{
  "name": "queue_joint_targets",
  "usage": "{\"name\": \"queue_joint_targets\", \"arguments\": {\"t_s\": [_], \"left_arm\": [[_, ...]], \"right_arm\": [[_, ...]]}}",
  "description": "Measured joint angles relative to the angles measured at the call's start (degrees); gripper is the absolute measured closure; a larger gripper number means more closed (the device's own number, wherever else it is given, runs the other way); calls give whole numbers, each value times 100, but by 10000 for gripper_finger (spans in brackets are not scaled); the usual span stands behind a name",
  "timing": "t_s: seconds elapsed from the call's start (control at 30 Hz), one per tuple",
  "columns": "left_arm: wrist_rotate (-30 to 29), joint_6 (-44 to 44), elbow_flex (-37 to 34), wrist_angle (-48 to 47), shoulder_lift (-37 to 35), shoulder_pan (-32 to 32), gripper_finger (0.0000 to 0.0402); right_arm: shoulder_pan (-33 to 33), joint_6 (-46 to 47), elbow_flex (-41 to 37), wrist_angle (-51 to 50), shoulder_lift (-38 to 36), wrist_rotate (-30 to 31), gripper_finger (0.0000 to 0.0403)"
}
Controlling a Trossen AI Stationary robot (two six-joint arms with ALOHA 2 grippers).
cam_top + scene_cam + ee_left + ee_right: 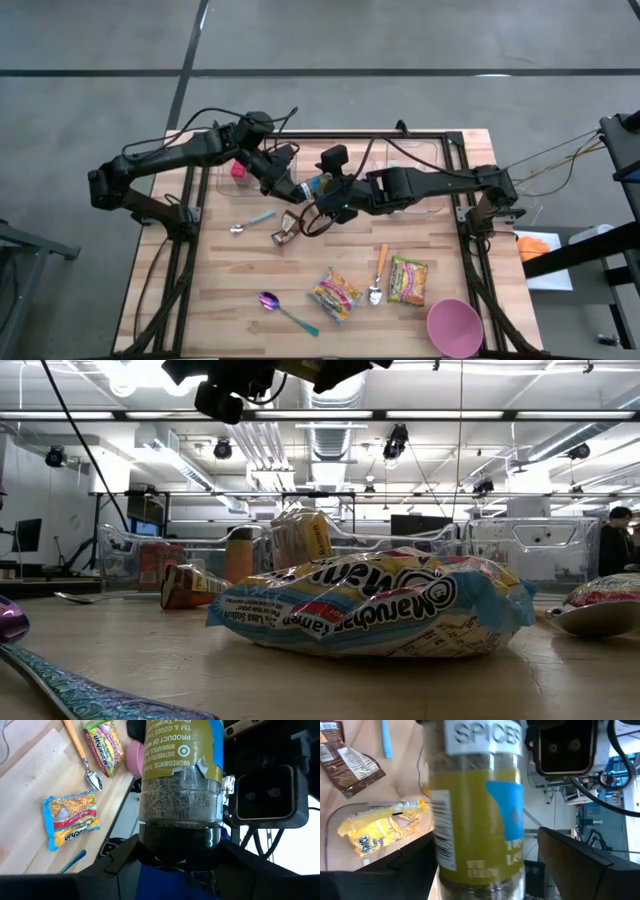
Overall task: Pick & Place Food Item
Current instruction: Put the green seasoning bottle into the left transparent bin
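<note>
A spice jar (311, 185) with a yellow label and a black cap is held in the air over the table's far middle. My left gripper (293, 186) is shut on its cap end, as the left wrist view (180, 870) shows. My right gripper (326, 197) is open at the jar's other end. In the right wrist view (487, 870) its fingers stand on either side of the jar (480, 810), and a gap shows beside one finger (580, 860). My left gripper pinches the jar's black cap (180, 837) between its two fingers, coming level from the table's left side and along the jar's length. The jar sticks straight out from the fingers, roughly level and clear of the table.
A brown packet (287, 230) and a blue-handled spoon (250, 221) lie below the grippers. Two ramen packs (336, 293) (408, 279), two more spoons (378, 275) (285, 310) and a pink bowl (455, 325) lie nearer. Clear bins (420, 150) stand at the far edge.
</note>
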Motion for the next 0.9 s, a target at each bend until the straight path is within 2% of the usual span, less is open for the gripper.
{"name": "queue_joint_targets", "arguments": {"t_s": [0.07, 0.3, 0.7, 0.77, 0.9], "left_arm": [[0, 2, 0, 15, 0, 0, 197], [-8, -7, 2, 25, -2, 4, 197], [-26, 4, 4, 64, -4, 15, 196], [-25, 68, 11, 94, -5, 15, 171], [-91, 343, 17, 168, -11, 17, 93]], "right_arm": [[0, 0, 0, -10, -7, 2, 107], [9, -5, -7, -30, -7, -23, 224], [70, -11, 20, -44, -7, -22, 226], [83, 66, 19, -44, -7, -14, 226], [94, 505, 31, -11, -35, -94, 226]]}}
